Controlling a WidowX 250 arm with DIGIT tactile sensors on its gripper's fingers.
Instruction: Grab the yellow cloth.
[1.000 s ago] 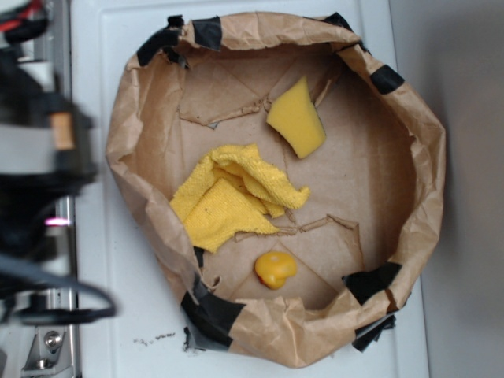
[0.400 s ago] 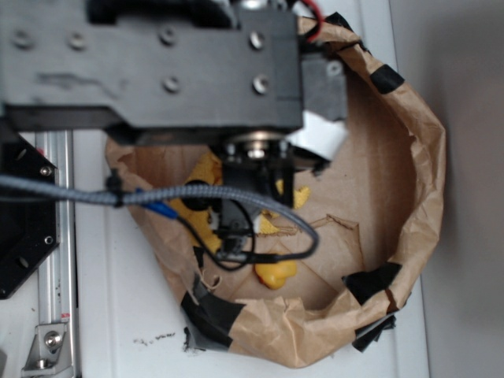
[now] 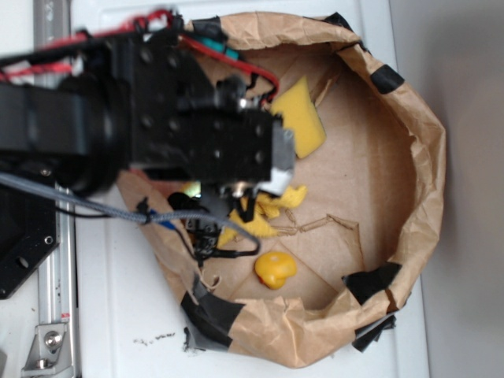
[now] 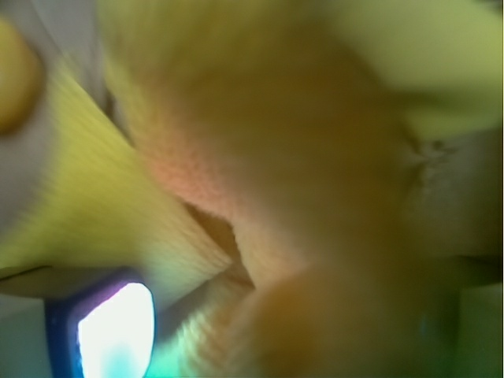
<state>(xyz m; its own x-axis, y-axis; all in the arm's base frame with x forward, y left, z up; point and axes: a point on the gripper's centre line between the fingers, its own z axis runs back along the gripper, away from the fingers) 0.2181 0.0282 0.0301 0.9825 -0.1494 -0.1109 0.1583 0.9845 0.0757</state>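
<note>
Change: the black arm [image 3: 157, 118], which covered the top of the exterior view a moment ago, now reaches in from the left of the frame, and the sponge wedge it hid shows again.
Tool: the tool [image 3: 236, 201] points down at the centre-left of the bag, below the arm's black block; its fingertips are hidden among cables and cloth, so I cannot tell whether it is released or clenched.
Yellow cloth: the yellow cloth [image 3: 272, 206] lies on the floor of the bag, centre-left of the frame, mostly covered by the arm; only folds at its right edge show. In the wrist view the yellow cloth [image 4: 260, 157] fills nearly the whole frame, blurred and very close to the lens.
Sponge: a yellow sponge wedge [image 3: 303, 118] sits in the upper centre, just right of the arm.
Toy: a small orange-yellow toy [image 3: 275, 269] lies below the cloth, apart from it.
Bag: a brown paper bag [image 3: 417, 181] with black-taped rim holds all three.
Bench: a white bench [image 3: 134, 315] carries the bag.
</note>
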